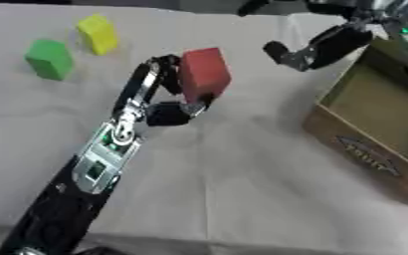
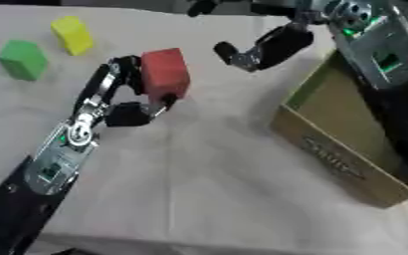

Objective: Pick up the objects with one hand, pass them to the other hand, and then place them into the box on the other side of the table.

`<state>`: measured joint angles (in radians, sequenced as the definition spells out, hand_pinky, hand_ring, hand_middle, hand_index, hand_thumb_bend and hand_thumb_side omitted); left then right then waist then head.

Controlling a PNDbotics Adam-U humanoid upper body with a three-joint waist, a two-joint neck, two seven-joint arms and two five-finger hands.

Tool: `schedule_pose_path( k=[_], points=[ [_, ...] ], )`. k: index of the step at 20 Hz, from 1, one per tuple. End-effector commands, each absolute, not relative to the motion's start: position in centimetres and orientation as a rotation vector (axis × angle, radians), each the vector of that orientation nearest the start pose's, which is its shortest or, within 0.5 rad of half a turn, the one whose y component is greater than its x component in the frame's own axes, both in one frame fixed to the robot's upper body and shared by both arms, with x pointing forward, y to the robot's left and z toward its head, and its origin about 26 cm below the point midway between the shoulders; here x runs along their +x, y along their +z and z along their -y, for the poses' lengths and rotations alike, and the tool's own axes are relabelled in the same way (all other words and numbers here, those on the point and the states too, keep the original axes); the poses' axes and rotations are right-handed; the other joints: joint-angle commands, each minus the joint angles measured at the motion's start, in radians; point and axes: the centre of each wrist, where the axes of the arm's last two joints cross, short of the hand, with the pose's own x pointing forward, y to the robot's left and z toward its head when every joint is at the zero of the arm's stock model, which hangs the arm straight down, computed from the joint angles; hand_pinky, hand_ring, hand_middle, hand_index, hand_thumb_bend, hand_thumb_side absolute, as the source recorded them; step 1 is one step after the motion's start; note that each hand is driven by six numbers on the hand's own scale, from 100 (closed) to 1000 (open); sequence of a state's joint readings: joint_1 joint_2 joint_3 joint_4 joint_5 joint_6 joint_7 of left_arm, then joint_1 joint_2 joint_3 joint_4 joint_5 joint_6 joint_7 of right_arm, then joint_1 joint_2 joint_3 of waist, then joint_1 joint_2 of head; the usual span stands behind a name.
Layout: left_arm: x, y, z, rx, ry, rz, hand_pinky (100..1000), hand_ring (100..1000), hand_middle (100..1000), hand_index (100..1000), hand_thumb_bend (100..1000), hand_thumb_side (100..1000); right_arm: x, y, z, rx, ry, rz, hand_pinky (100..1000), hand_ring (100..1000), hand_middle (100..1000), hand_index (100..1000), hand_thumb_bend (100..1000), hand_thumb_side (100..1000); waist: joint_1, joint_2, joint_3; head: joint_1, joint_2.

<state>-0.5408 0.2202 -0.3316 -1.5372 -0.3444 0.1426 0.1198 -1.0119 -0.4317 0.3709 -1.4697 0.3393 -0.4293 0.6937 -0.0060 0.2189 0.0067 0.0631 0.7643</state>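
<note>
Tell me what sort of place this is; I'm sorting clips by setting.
Probably a lab or test bench, not a home: a table under a plain cloth, coloured blocks such as the red block in the left hand, and a cardboard box.

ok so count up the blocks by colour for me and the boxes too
Red block: 1, held in the left hand
Green block: 1
Yellow block: 1
Cardboard box: 1
Total: 4

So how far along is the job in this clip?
Nothing shows inside the box from here. In hand: the left hand holds the red block, the right hand near it, handover not done. Left: the green block and yellow block on the table.
</note>
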Motion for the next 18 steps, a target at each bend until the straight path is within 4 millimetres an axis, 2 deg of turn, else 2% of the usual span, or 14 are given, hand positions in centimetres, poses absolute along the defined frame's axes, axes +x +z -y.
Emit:
schedule_pose_path(
  k=[1, 6, 18],
  points=[
    [37.3, 14.3, -15.1, 0.367, -0.7, 1.971, 534, 450, 256, 409, 100, 209, 40.5, 31.1, 14.9, 0.323, -2.371, -2.285, 936, 878, 967, 894, 133, 318, -0.012, -0.031, 0.001, -0.008, 0.006],
    [37.6, 13.8, -14.9, 0.413, -0.75, 1.972, 535, 451, 255, 408, 100, 167, 41.1, 31.0, 14.8, 0.309, -2.41, -2.222, 939, 869, 966, 893, 179, 350, -0.013, -0.031, 0.007, -0.015, 0.006],
    [38.2, 13.0, -14.0, 0.404, -0.755, 1.965, 530, 447, 251, 405, 100, 193, 41.8, 30.7, 14.0, 0.329, -2.46, -2.099, 941, 834, 950, 884, 307, 367, -0.014, -0.034, 0.02, -0.022, 0.006]
  ],
)
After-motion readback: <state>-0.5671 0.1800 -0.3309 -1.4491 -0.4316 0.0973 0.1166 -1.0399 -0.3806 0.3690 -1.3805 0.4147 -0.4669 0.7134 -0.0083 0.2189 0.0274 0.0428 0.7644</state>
